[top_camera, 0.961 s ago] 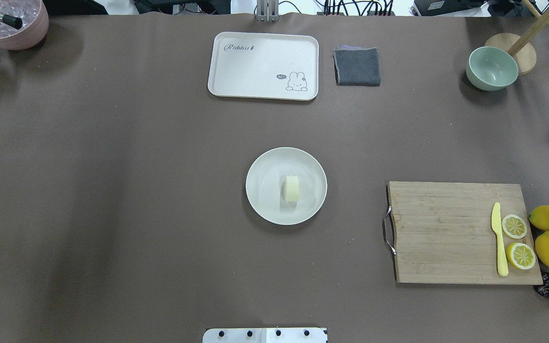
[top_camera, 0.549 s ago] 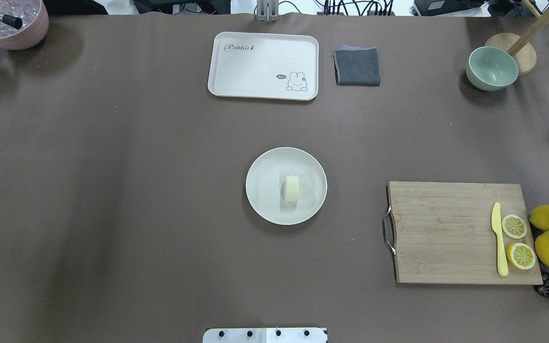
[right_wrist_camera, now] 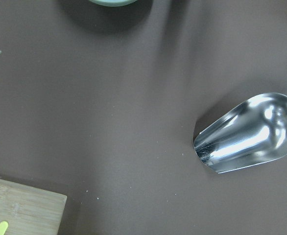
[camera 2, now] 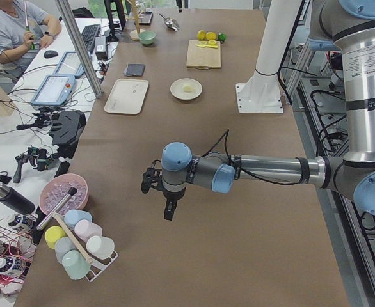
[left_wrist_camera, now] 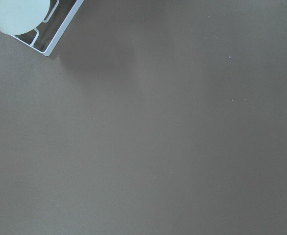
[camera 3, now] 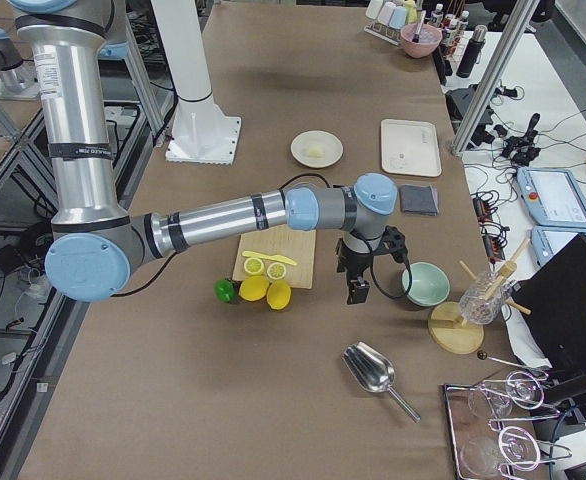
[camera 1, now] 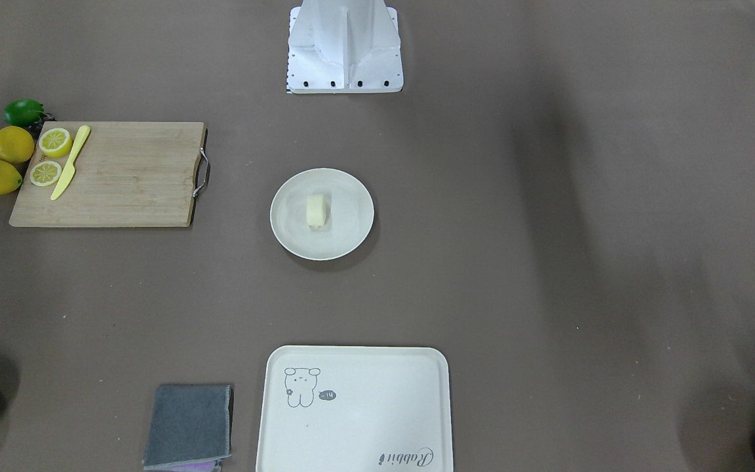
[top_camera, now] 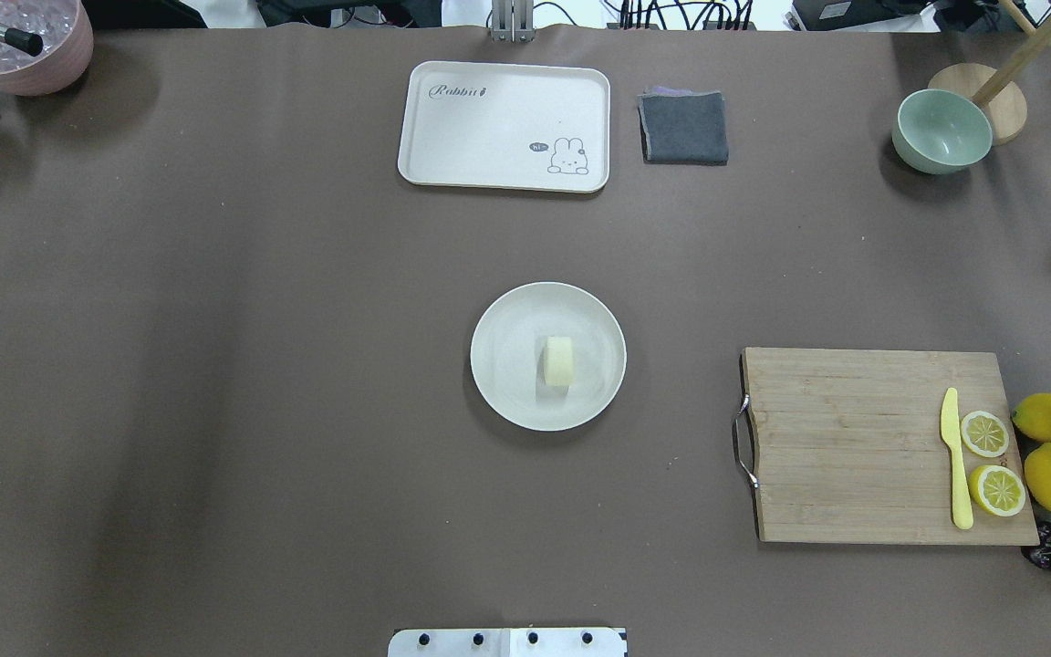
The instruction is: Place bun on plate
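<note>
The pale cream-yellow rounded bun (top_camera: 558, 360) rests on the round off-white plate (top_camera: 507, 388), mid-table. The left gripper (camera 2: 167, 213) and right gripper (camera 3: 357, 291), far off, need not approach. Their opening I cannot tell.

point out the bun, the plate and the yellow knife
bun (top_camera: 558, 359), overhead view, middle of its top
plate (top_camera: 503, 351), overhead view, bare surface left of the bun
yellow knife (top_camera: 954, 461), overhead view, midway along its length

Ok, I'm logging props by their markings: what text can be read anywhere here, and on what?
"Rabbit": script lettering in one corner of the cream tray.
Speech bubble beside the tray's rabbit drawing: too small to read with certainty.
No other text is legible in any view.
</note>
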### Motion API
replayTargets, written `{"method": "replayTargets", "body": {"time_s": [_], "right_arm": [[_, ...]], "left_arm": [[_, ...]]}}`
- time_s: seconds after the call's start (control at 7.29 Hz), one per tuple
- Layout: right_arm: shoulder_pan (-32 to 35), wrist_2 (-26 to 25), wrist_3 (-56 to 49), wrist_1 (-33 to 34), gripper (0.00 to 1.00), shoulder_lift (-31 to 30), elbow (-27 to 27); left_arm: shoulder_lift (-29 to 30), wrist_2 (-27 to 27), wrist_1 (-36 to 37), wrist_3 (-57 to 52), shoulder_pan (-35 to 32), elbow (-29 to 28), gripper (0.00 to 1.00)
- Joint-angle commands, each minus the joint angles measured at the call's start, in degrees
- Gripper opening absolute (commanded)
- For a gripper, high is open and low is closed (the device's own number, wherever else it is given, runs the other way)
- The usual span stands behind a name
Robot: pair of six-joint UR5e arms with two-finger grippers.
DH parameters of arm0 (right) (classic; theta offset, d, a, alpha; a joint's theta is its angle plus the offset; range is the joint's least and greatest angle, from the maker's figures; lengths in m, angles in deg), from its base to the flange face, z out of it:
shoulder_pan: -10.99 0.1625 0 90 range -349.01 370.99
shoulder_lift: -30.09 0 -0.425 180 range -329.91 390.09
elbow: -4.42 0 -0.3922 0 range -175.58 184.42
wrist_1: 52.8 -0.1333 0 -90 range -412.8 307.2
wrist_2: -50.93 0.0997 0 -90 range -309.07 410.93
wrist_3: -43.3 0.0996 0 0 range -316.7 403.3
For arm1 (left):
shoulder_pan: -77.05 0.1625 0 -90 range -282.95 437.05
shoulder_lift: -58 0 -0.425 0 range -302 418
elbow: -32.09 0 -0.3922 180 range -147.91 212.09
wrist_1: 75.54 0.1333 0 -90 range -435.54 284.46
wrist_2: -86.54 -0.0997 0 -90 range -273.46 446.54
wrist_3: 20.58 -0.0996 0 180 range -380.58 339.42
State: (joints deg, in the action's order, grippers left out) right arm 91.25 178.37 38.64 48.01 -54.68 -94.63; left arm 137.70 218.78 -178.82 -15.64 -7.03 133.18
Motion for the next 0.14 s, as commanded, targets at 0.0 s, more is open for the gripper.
{"method": "replayTargets", "body": {"time_s": [0.0], "right_arm": [[-0.11, 0.09, 0.09, 0.0, 1.0, -0.22, 0.08]], "left_arm": [[0.1, -0.05, 0.0, 0.08, -0.65, 0.16, 0.97]]}}
